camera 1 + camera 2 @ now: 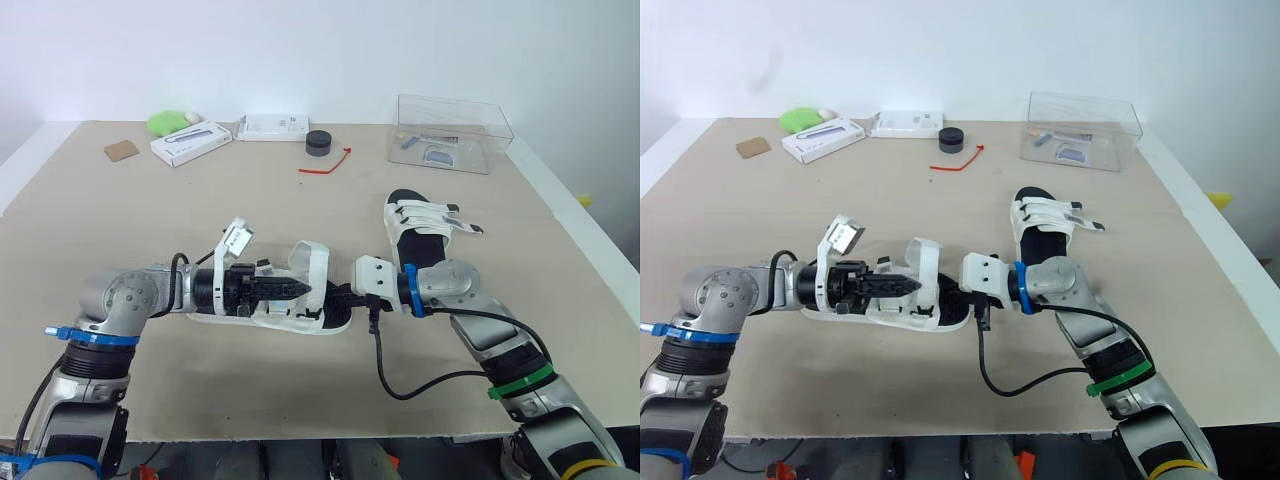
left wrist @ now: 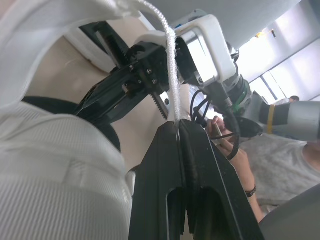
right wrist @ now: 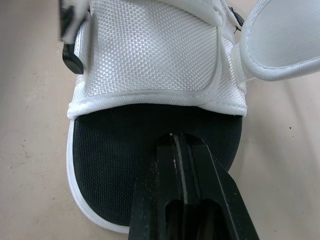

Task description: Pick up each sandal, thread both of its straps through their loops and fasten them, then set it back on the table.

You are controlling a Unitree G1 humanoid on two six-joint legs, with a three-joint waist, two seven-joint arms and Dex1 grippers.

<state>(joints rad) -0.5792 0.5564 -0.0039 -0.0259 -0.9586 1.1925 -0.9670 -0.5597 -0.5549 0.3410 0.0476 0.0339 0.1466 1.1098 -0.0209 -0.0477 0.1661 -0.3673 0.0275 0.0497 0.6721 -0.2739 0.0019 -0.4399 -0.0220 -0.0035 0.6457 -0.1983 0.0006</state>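
On the table (image 1: 120, 250), the unfastened sandal (image 1: 330, 325) lies near the front edge, long axis left-right. The other sandal (image 1: 425, 225) is toward the right edge. Left gripper (image 2: 175, 124) is over it, pressed together on a strap (image 1: 312, 262). Right gripper (image 3: 173, 137), also pressed together, is at the toe end.

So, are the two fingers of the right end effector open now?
No, the right end effector has both fingers pressed together, with its tip over the black insole of the sandal.

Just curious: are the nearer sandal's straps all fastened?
No: one strap arches up off the sandal, undone, pinched by the left end effector.
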